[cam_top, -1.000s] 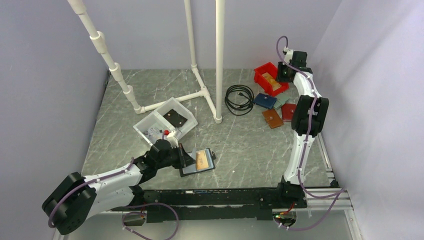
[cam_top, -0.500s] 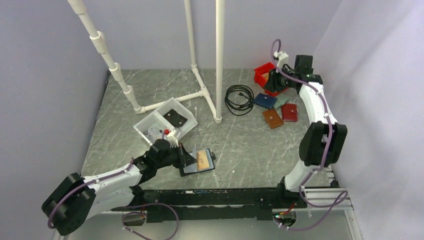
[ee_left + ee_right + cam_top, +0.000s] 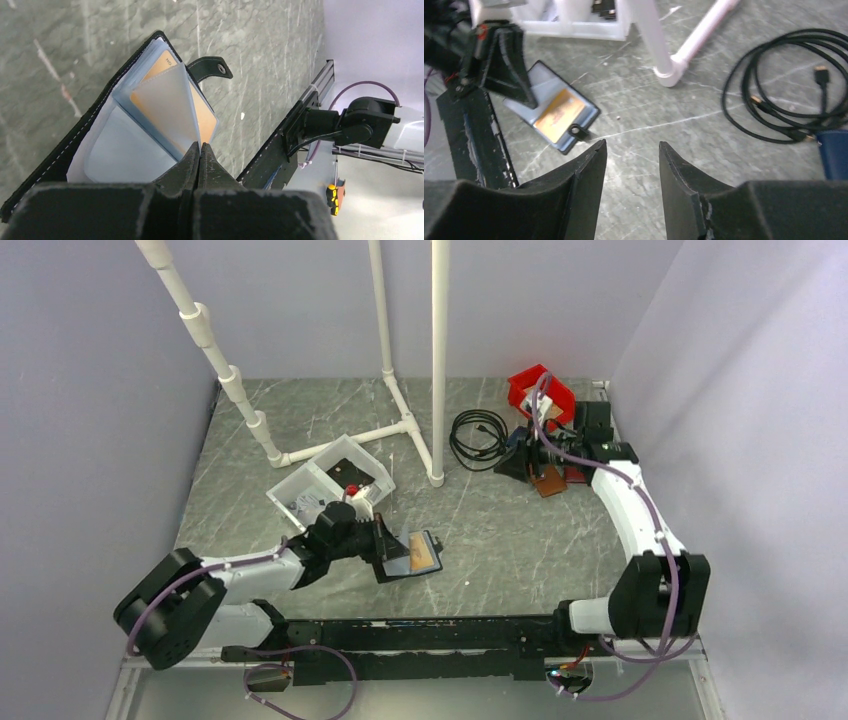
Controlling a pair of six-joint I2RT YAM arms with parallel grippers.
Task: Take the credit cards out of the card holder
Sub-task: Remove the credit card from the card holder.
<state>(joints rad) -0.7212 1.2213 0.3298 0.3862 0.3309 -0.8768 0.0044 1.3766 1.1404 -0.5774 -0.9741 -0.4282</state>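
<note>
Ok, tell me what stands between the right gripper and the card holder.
Nothing visible: bare table lies between the right gripper and the card holder. The white pipe foot and black cable sit off to the side.

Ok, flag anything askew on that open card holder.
On the card holder, one clear flap stands lifted at a slant, its corner apparently pinched in the shut left gripper. This leaves the gold card partly uncovered. The snap strap sticks out sideways.
</note>
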